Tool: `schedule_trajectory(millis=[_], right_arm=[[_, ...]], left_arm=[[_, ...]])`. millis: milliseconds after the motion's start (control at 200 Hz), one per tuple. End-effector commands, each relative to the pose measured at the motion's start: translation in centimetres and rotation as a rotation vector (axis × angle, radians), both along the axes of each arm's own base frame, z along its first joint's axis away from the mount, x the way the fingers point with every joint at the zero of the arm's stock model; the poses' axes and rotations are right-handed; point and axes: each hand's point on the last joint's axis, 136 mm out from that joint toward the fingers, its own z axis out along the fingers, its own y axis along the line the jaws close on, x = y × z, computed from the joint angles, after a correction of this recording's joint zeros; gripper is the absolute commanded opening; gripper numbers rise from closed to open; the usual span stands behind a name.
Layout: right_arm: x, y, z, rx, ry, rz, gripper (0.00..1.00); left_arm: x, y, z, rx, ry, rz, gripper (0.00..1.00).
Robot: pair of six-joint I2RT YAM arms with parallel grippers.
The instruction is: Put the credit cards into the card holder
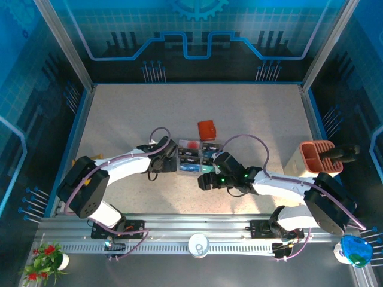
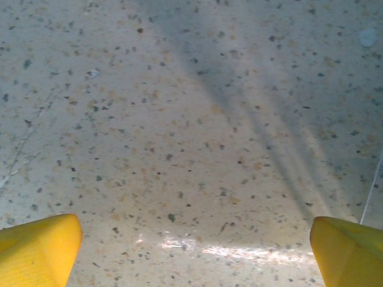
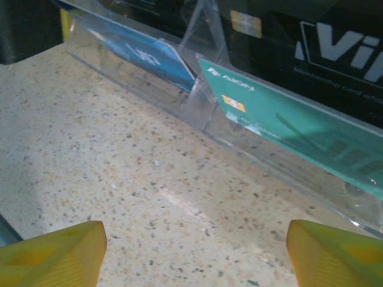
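Note:
The credit cards lie in a clear divided tray point(image 1: 196, 156) at mid-table. In the right wrist view, a teal card point(image 3: 287, 122), a blue card point(image 3: 140, 51) and a dark card point(image 3: 335, 48) lean in its slots behind the clear front wall. The card holder point(image 1: 206, 129), small and red-orange, sits just behind the tray. My right gripper point(image 1: 206, 179) point(image 3: 197, 257) hovers open over bare table just in front of the tray, nothing between its yellow fingertips point(image 3: 54, 257). My left gripper point(image 1: 163, 156) point(image 2: 194, 251) is wide open at the tray's left side, over bare speckled table.
A terracotta slotted bin point(image 1: 315, 156) stands at the right edge. A can point(image 1: 198, 244), a small plant point(image 1: 45, 257) and a blue object point(image 1: 357, 251) sit on the rail in front. Blue walls enclose the table point(image 1: 179, 107).

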Motion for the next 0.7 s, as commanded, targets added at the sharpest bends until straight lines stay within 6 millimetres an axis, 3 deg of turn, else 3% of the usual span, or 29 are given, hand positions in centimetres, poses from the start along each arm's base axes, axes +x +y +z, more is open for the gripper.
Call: schedule_trajectory(millis=[0,355,695], right_arm=[[1.1,-1.4,-0.8,-0.022,-0.008,-0.063,0.80],[4.0,-6.6,-1.8,-0.061,-0.007,-0.220,0.80],[6.1,-11.6,-1.9,-0.071,0.000,-0.346,0.80]], left_arm=[[0.2,-0.9,0.0,0.017,-0.005,-0.001,0.99],[1.3,-5.6,-0.2,0.004,-0.012,-0.062,0.99],[3.8,-11.3,-0.1,-0.017,-0.029,-0.132,0.99]])
